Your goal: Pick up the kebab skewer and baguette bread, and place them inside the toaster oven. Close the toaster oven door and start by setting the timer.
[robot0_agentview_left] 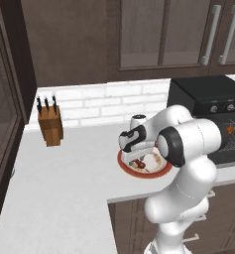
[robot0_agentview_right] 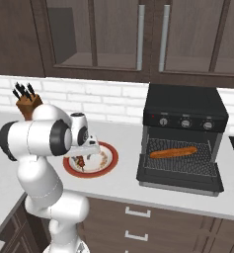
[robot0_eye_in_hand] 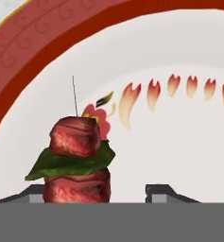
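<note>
Hand view: two small dark fingers (robot0_eye_in_hand: 157, 191) are seen low in the picture, spread apart, with the kebab skewer (robot0_eye_in_hand: 78, 158) standing between them, nearer the left one. A gap is seen between the right finger and the meat, so the skewer is not gripped. The skewer is made up of dark red-brown meat chunks with a green leaf between them, and a thin stick pokes out of the top chunk. Under it lies a round white plate with a broad red rim (robot0_eye_in_hand: 47, 33) and a ring of orange flame-like marks.

In the left base view the gripper (robot0_agentview_left: 137, 161) is held down over that plate (robot0_agentview_left: 123, 163), which rests on the pale grey desk (robot0_agentview_left: 69, 178). The white arm with dark joints (robot0_agentview_left: 183, 144) is bent above it.

In the right base view the boxy black toaster oven (robot0_agentview_right: 183, 111) is set on the desk to the right of the plate. Its drop-down black door (robot0_agentview_right: 180, 184) is lowered open. The long slim orange-brown baguette bread (robot0_agentview_right: 173, 152) is laid on the wire rack (robot0_agentview_right: 187, 163) inside. A wooden knife block (robot0_agentview_left: 50, 125) is placed by the white brick wall (robot0_agentview_left: 109, 101), well apart from the plate.
</note>
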You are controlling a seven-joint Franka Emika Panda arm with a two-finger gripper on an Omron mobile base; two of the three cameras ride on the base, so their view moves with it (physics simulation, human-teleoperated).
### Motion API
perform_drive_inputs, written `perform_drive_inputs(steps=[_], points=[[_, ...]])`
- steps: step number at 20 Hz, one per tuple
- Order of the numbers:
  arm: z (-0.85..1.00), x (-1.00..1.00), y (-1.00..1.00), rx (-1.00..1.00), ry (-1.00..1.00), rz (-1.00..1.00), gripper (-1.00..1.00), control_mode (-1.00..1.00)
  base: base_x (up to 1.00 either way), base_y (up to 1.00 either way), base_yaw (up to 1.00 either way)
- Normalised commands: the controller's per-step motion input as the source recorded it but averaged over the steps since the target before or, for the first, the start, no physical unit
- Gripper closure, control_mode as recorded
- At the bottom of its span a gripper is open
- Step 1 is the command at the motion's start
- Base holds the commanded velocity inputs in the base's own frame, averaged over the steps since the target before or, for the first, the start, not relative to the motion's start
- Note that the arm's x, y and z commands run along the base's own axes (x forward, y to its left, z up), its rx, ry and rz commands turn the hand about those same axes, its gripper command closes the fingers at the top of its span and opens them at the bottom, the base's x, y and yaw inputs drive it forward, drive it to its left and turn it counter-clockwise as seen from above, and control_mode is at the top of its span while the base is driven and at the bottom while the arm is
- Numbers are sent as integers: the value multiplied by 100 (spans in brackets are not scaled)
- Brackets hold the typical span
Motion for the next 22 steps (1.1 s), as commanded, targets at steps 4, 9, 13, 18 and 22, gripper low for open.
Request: perform_drive_inputs(steps=[4, 9, 13, 18, 22], points=[[-40, 0, 0, 0, 0, 0, 100, -100, 0, 0, 0], [-14, 0, -3, 4, 0, 0, 100, -100, 0, 0, 0], [16, -1, -19, 3, 0, -1, 100, -100, 0, 0, 0], [47, -3, -26, 1, 0, -7, 100, -100, 0, 0, 0], [50, -11, -19, 1, -4, -12, 100, -100, 0, 0, 0]])
